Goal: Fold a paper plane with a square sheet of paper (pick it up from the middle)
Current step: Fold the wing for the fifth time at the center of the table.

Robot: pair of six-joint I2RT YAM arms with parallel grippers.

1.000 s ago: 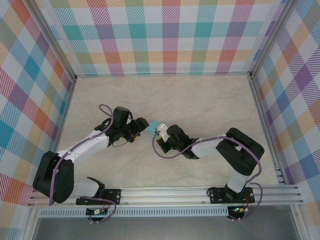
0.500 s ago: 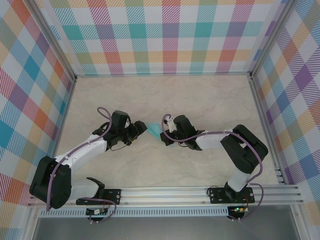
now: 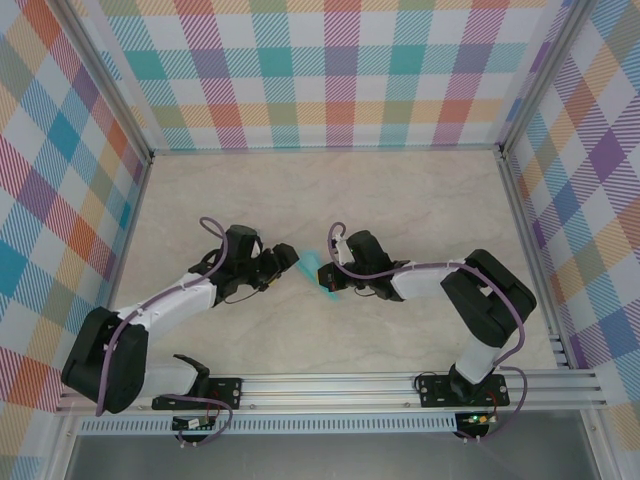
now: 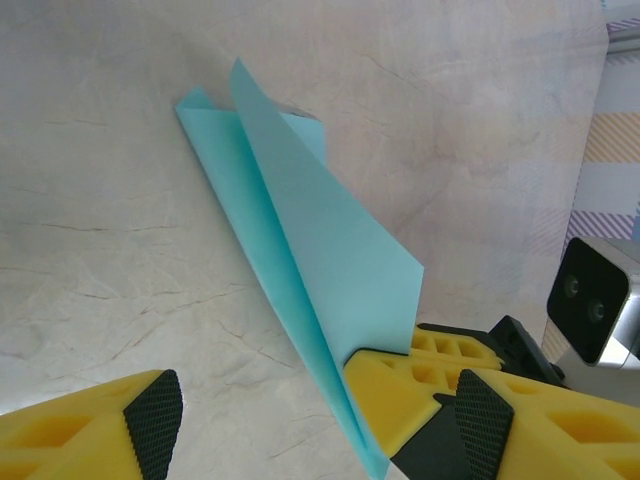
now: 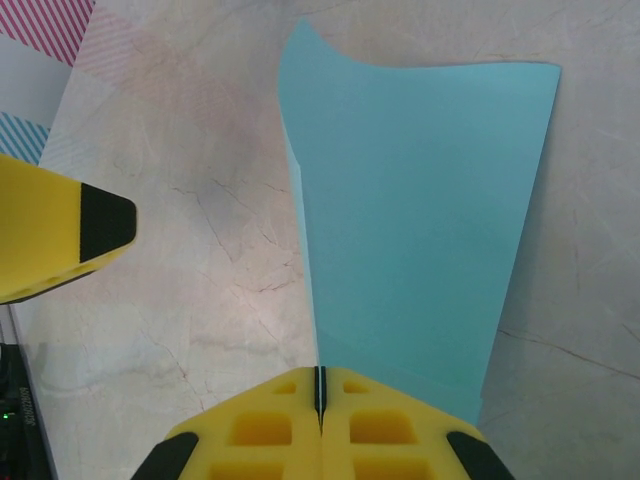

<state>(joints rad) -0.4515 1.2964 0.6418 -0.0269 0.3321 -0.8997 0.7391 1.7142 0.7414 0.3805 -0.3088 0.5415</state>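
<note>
A pale beige desk [image 3: 400,200] with a faint marble veining lies under soft, even light. Plaid wall panels in teal, orange, purple and pink stand at 12 o'clock [image 3: 320,75], 9 o'clock [image 3: 50,200] and 3 o'clock [image 3: 590,180]. An aluminium rail [image 3: 330,385] runs along 6 o'clock.

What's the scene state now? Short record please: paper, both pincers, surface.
paper sheet: turquoise, creased, upper flap raised off the table
left pincer: open, near one end of the sheet, not closed on it
right pincer: shut on the sheet's edge
table: pale marbled surface, sheet lies near its middle
fold status: partly folded, not yet a finished plane
</note>
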